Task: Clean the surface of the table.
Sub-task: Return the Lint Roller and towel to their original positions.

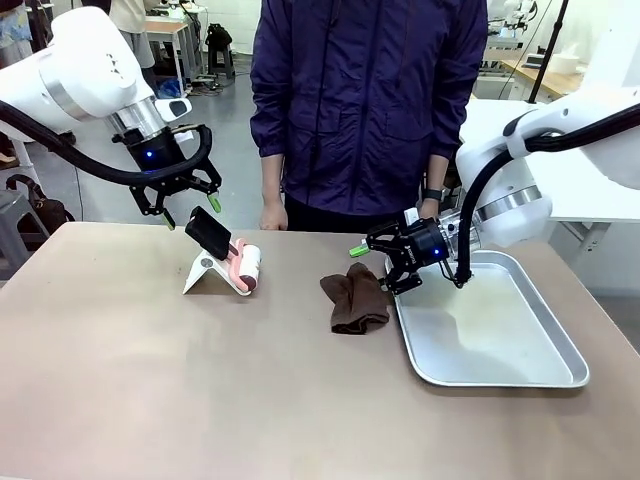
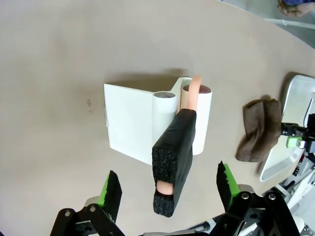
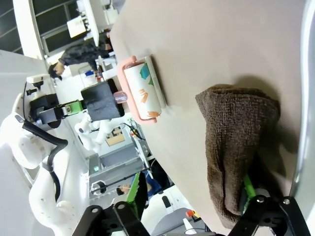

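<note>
Table [image 1: 150, 380] beneath both open grippers

Greyish-brown table [image 1: 150, 390], lint roller on white stand [image 1: 205, 275], brown cloth [image 1: 355, 300], metal tray [image 1: 560, 378]

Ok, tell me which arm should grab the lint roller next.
Left, probably. The left gripper hangs open just above the lint roller, with the black handle between its fingers in the wrist view. The right gripper is across the table by the brown cloth and metal tray.
</note>
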Controlling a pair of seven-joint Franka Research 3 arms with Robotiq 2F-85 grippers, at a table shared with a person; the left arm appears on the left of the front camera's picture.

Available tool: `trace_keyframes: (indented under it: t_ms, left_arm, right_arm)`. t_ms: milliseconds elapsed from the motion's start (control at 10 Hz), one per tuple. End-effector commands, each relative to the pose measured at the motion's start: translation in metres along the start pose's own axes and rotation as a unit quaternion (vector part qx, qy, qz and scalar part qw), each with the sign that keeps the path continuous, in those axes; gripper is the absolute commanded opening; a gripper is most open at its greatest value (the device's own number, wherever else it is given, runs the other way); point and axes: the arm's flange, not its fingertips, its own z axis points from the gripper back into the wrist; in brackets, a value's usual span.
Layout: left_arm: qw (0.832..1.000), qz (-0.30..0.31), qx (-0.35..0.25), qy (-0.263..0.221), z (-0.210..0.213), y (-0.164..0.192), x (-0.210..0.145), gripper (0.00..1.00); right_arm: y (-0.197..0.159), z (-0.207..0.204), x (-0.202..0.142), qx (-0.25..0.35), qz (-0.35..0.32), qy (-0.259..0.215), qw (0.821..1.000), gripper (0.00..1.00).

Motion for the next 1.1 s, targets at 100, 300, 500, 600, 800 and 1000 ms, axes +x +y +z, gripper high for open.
trace_keyframes:
  t_ms: [100, 300, 500, 600, 800, 1000]
  left_arm:
    - [1.000, -0.008, -0.010, -0.005, 0.006, 0.008, -0.021, 1.00]
    - [1.000, -0.015, -0.024, -0.009, 0.007, 0.015, -0.033, 1.00]
    - [0.999, -0.023, -0.039, -0.014, 0.009, 0.025, -0.040, 1.00]
    - [0.998, -0.027, -0.055, -0.020, 0.011, 0.033, -0.044, 1.00]
    - [0.995, -0.035, -0.088, -0.037, 0.014, 0.049, -0.055, 1.00]
    - [0.991, -0.054, -0.111, -0.045, 0.014, 0.062, -0.070, 1.00]
  right_arm:
    - [0.026, 0.000, -0.009, -0.070, 0.017, 0.001, 0.997, 1.00]
    - [0.056, -0.010, -0.019, -0.154, 0.039, 0.002, 0.987, 1.00]
    - [0.079, -0.013, -0.022, -0.251, 0.033, -0.028, 0.967, 1.00]
    - [0.089, -0.012, -0.026, -0.316, 0.034, -0.057, 0.946, 1.00]
    - [0.119, -0.014, -0.036, -0.399, 0.062, -0.116, 0.908, 1.00]
    - [0.132, -0.003, -0.049, -0.379, 0.062, -0.136, 0.913, 1.00]
